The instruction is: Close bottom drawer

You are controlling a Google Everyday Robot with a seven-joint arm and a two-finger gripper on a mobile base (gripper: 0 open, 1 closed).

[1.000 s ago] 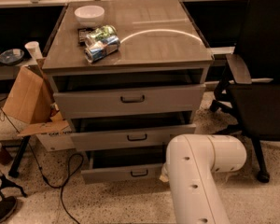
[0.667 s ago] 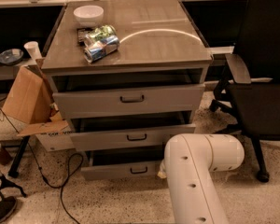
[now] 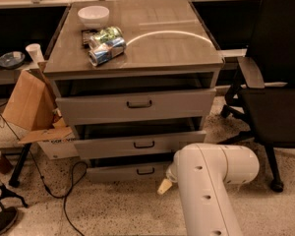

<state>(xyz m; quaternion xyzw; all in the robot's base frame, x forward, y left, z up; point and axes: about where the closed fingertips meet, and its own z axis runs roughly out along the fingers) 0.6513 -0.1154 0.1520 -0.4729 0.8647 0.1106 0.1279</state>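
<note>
Camera view showed the bottom drawer [image 3: 119, 173], the lowest and shortest grey wood-grain front with a small dark bar handle [image 3: 145, 171], sitting just above the floor and drawn out a little from the cabinet, with a dark gap along its upper edge. Its right end was covered by the robot's thick white arm [image 3: 211, 191], which rose from the lower edge and bent rightward at the drawer's level. Of the gripper [image 3: 163, 186], only a small tan tip was exposed, poking out at the arm's lower left, just below and to the right of the handle; whether it touched the drawer front, and whether it was open or closed, could not be told. Above were the middle grey drawer [image 3: 137, 145] and the tall, wide top grey drawer [image 3: 137, 104], both also pulled partly out. On the grey wood-grain worktop [image 3: 187, 48] stood a white round bowl [image 3: 93, 15] near the back left, and in front of it lay a green can and a silver-blue can. A black office chair [image 3: 280, 97] stood to the right of the cabinet, and a brown cardboard box [image 3: 29, 102] leaned at its left side. A thin black cable [image 3: 64, 200] looped over the speckled floor [image 3: 123, 210].
</note>
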